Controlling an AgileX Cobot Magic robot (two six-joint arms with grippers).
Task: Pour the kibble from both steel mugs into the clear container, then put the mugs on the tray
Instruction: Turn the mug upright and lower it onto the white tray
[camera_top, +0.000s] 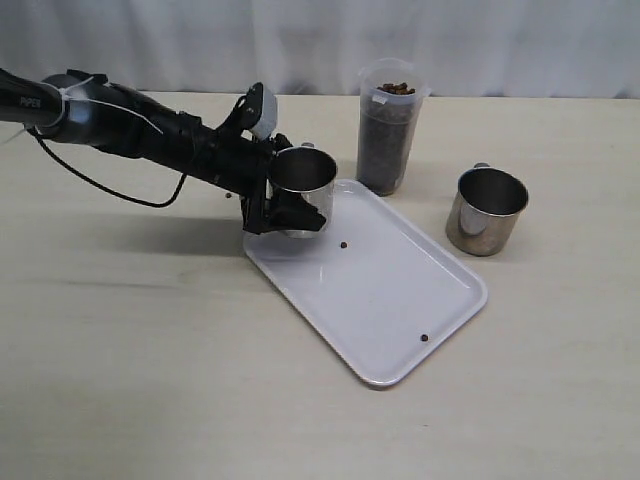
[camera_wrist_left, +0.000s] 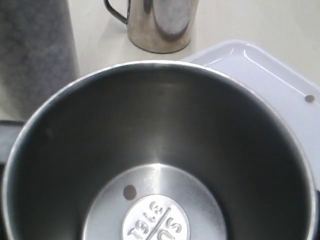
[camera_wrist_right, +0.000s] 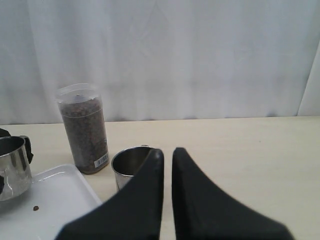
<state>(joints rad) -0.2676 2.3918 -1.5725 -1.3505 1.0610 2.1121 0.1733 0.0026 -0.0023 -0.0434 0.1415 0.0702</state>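
My left gripper (camera_top: 272, 205) is shut on one steel mug (camera_top: 302, 188), holding it upright by its side at the far left corner of the white tray (camera_top: 390, 300). Whether the mug's base touches the tray I cannot tell. In the left wrist view this mug (camera_wrist_left: 160, 150) fills the picture, with a single kibble pellet (camera_wrist_left: 129, 192) on its bottom. The second steel mug (camera_top: 485, 210) stands on the table right of the tray and looks empty. The clear container (camera_top: 388, 130), nearly full of kibble, stands behind the tray. My right gripper (camera_wrist_right: 167, 152) is shut on nothing, short of the second mug (camera_wrist_right: 131, 165).
Two loose pellets lie on the tray, one (camera_top: 343, 245) near the held mug and one (camera_top: 424, 338) near its front right corner. A black cable (camera_top: 110, 185) trails under the left arm. White curtains close off the back of the table.
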